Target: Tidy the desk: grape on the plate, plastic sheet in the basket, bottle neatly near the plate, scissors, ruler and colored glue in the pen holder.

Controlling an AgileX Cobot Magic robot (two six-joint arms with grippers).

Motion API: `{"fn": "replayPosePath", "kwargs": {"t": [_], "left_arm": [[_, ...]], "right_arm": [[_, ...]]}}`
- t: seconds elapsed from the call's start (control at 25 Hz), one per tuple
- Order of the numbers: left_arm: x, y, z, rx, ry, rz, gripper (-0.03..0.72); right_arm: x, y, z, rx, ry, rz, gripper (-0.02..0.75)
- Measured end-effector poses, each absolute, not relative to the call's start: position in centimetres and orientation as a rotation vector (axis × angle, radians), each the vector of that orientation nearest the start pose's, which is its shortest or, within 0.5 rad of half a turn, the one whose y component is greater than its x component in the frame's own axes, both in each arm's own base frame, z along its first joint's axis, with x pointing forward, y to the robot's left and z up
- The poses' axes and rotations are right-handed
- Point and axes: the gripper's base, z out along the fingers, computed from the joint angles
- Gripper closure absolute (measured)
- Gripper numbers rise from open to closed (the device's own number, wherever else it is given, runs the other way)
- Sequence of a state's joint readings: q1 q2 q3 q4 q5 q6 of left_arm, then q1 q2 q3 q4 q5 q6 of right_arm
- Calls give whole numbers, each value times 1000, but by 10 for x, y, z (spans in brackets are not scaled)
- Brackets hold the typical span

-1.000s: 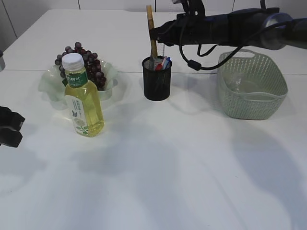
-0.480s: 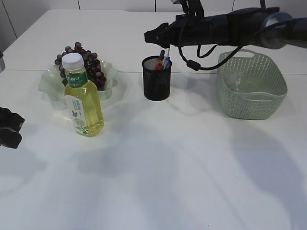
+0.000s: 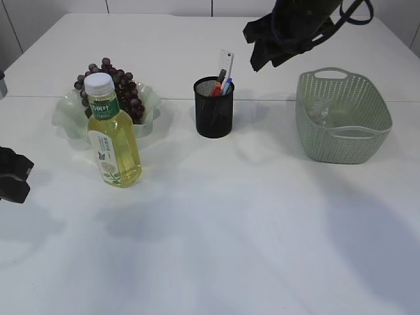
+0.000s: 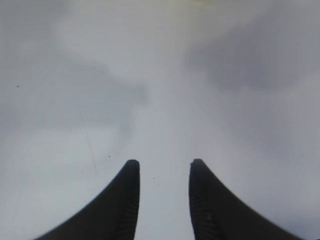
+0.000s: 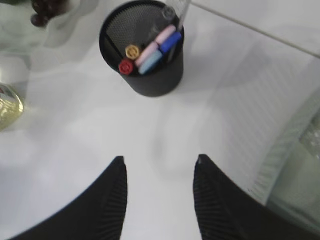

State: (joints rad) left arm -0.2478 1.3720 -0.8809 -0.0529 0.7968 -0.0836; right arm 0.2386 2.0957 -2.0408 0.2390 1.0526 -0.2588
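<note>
Since a second ago, the right gripper (image 5: 159,165) has let go of the clear ruler, lifted and pulled back right of the pen holder (image 3: 214,107); its jaws stand apart, empty. Far left of the holder, the left gripper (image 4: 161,170) hangs partly open over bare table (image 3: 216,223). Left of the holder stands the bottle (image 3: 113,134), just before the plate (image 3: 65,113) of grapes (image 3: 121,88). Ruler (image 3: 225,63) and colored glue (image 5: 150,54) stand inside the holder. Right of it sits the basket (image 3: 343,115), plastic sheet (image 3: 323,113) inside.
</note>
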Motion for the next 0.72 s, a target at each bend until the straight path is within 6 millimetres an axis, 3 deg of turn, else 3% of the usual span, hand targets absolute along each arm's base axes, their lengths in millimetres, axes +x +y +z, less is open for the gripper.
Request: {"fn": "replayPosePath", "kwargs": {"t": [0.16, 0.32, 0.72], "left_arm": [[246, -66, 244, 186, 2772, -147, 442], [246, -66, 245, 186, 2768, -148, 442], [244, -64, 246, 203, 2778, -122, 442]], "right_arm": [[436, 125, 316, -480, 2637, 171, 384], [431, 118, 320, -415, 2686, 94, 384], [410, 111, 320, -360, 2744, 79, 386]]}}
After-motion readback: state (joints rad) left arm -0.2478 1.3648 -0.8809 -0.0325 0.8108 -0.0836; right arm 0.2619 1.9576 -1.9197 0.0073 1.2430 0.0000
